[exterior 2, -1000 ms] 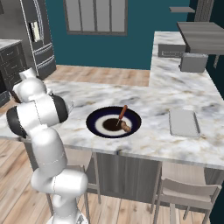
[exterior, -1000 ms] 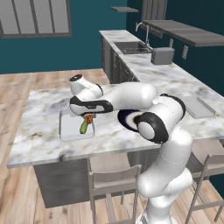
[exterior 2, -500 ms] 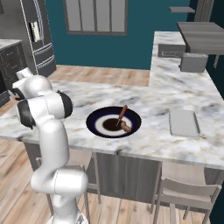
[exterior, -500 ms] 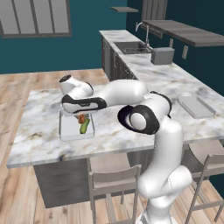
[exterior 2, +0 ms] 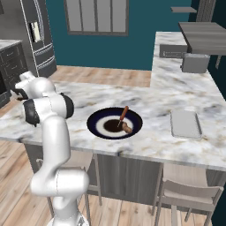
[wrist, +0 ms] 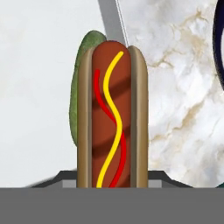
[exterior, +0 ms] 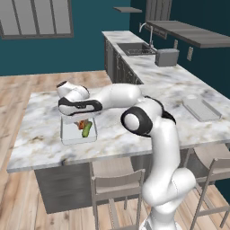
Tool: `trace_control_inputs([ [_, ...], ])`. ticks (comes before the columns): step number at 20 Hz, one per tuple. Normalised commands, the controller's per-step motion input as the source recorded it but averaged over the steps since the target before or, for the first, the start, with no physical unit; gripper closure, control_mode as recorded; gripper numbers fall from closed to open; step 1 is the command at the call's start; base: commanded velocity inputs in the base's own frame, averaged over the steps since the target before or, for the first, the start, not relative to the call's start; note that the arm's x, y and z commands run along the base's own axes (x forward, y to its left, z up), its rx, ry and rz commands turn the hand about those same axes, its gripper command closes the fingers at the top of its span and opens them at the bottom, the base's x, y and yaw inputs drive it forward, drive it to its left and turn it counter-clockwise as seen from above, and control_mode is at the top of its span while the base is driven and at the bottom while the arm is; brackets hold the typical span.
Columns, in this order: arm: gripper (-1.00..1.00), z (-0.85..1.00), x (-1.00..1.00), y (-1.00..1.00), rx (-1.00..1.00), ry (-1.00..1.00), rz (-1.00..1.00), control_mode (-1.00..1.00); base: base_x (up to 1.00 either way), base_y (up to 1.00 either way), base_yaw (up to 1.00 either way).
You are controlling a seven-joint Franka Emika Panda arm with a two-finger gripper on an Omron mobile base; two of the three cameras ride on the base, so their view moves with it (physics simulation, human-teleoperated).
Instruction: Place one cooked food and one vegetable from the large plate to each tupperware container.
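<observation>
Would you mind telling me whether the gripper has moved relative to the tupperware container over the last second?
Yes. In the left base view the gripper has swung left, from the tupperware container's right edge to directly above it.

The claw (exterior: 80,117) hangs over the near tupperware container (exterior: 67,135) on the island counter (exterior: 40,121). A hot dog (wrist: 112,116) is held between its fingers, and a cucumber (wrist: 83,83) lies under and beside that, inside the container. The large plate (exterior 2: 95,128) rests on the counter well to the claw's right, with the second tupperware container (exterior 2: 186,123) farther right again.
</observation>
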Motion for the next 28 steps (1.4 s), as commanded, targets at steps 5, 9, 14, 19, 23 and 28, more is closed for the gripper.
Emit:
trace_control_inputs([
  [5, 1.0, -0.01, 0.0, 0.33, 0.0, 0.0, 0.0, -1.0, 0.0, 0.0, 0.0],
  [9, 1.0, -0.26, 0.09, 0.12, -0.03, 0.04, 0.0, -1.0, 0.0, 0.0, 0.0],
  [14, 1.0, -0.24, 0.21, 0.0, 0.03, 0.01, 0.0, -1.0, 0.0, 0.0, 0.0],
  [19, 1.0, -0.22, 0.15, 0.2, 0.07, 0.01, 0.0, -1.0, 0.0, 0.0, 0.0],
  [23, 1.0, -0.31, 0.03, 0.04, 0.01, 0.01, 0.0, -1.0, 0.0, 0.0, 0.0],
  [28, 1.0, -0.06, 0.06, -0.06, 0.03, 0.0, 0.04, -1.0, 0.0, 0.0, 0.0],
])
